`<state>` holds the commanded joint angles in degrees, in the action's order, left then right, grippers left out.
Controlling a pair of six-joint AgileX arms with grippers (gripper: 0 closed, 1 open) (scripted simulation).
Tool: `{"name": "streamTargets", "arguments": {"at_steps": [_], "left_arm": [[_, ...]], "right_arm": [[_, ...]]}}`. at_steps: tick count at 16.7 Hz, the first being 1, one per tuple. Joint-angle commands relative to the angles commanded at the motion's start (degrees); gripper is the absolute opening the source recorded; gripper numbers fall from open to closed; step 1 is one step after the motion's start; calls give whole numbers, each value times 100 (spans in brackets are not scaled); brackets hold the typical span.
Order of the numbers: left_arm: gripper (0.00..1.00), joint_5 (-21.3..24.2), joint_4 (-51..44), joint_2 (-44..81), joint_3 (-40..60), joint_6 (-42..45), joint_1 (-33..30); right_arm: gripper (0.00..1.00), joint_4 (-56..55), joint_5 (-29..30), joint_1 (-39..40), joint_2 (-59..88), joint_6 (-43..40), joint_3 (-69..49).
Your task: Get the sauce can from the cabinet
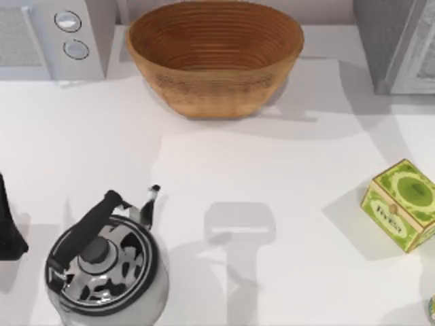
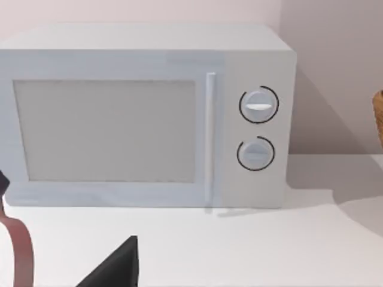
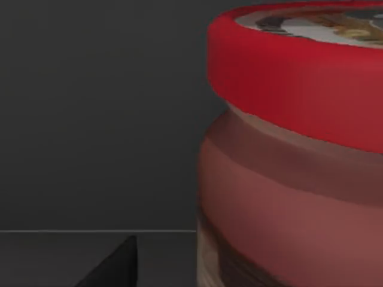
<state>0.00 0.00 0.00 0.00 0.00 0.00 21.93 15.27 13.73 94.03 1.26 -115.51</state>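
Sauce can (image 3: 293, 155), a small red cylinder with a bright red rim and a printed round top, sits very close in front of my right wrist camera against a dark wall, standing on a dark shelf floor; I judge this to be the inside of the cabinet, with the reach-in step under way and the grasp not yet made. One dark fingertip of the right tool (image 3: 114, 266) shows beside the can, and I cannot tell whether that tool is open or closed. Next, I think, I must centre the can between the fingers, close, then draw straight out. From above, the white desk (image 1: 272, 170) carries a woven brown oval basket (image 1: 214, 58), a polished steel kettle with a black handle (image 1: 102, 261), a green-yellow square box (image 1: 401, 204), and a white microwave (image 1: 54, 34) at the far left corner. My left arm (image 1: 8, 224) is parked at the desk's left edge, its wrist camera facing the microwave; its tool's state I cannot tell.
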Motion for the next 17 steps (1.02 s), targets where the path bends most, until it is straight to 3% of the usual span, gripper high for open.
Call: {"name": "streamTargets", "arguments": {"at_steps": [4,17], "left_arm": [[100,0,0,0,0,0,0],[100,0,0,0,0,0,0]], "right_arm": [[100,-2,-13,-14,53,0,-53],[2,-2,-13,-14,53,0,-53]]}}
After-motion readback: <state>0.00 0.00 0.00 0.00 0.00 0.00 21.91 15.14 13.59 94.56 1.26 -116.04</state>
